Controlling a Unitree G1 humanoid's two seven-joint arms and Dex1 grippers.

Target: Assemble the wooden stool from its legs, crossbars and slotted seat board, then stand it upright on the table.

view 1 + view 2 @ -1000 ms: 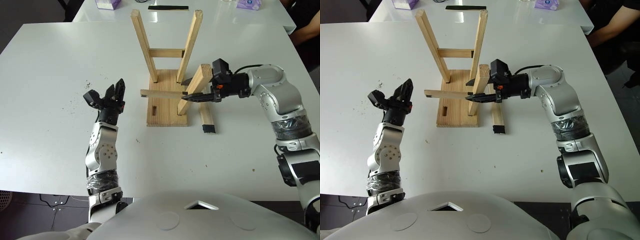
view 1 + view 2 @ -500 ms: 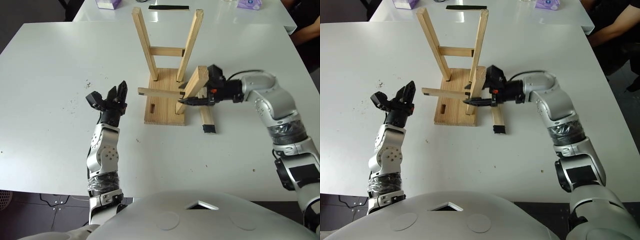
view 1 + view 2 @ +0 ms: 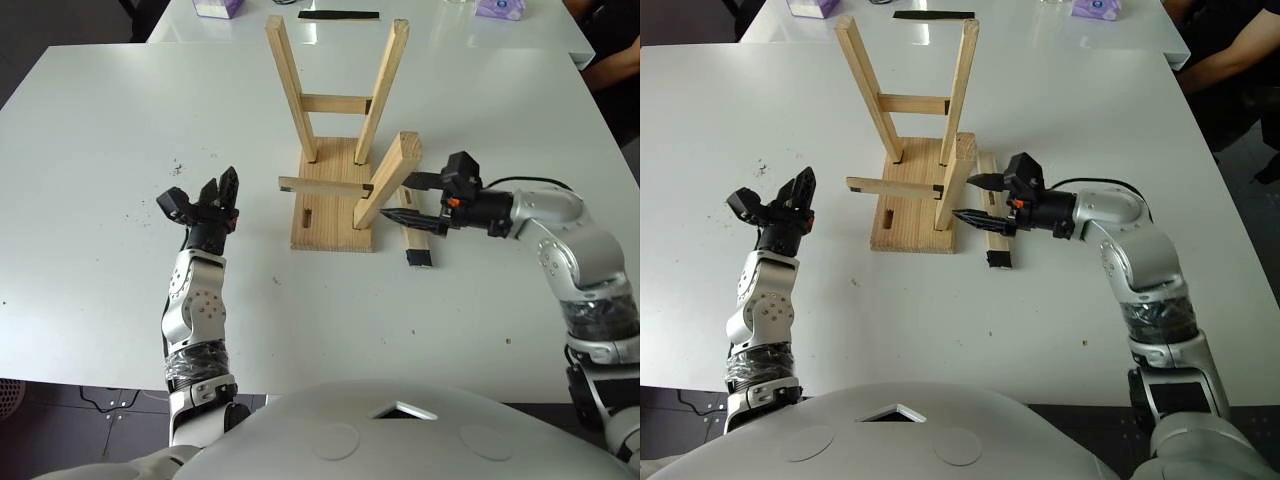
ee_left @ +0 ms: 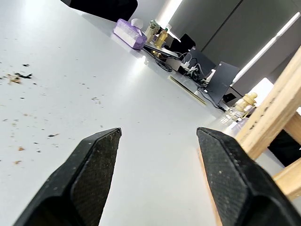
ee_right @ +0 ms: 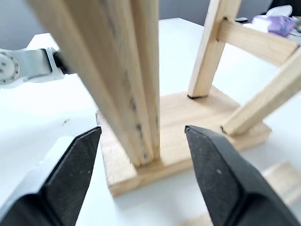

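Left eye view: seat board (image 3: 335, 215) lies flat on the white counter (image 3: 100, 120), underside up. 2 rear legs (image 3: 290, 85) stand in it, joined by 1 crossbar (image 3: 335, 103). A 3rd leg (image 3: 390, 180) stands tilted at the board's near right corner. A 2nd crossbar (image 3: 322, 186) runs from it toward the robot's left, its free end past the board's edge. 1 loose leg (image 3: 414, 243) lies flat on the counter just right of the board.

Right tool (image 3: 395, 196) is open, holding nothing, its tips just beside the tilted leg. Right wrist view shows that leg between the spread fingers (image 5: 70, 174).

Left tool (image 3: 200, 195) is open and empty, raised left of the board and apart from it. Dark specks (image 3: 178, 165) lie nearby.
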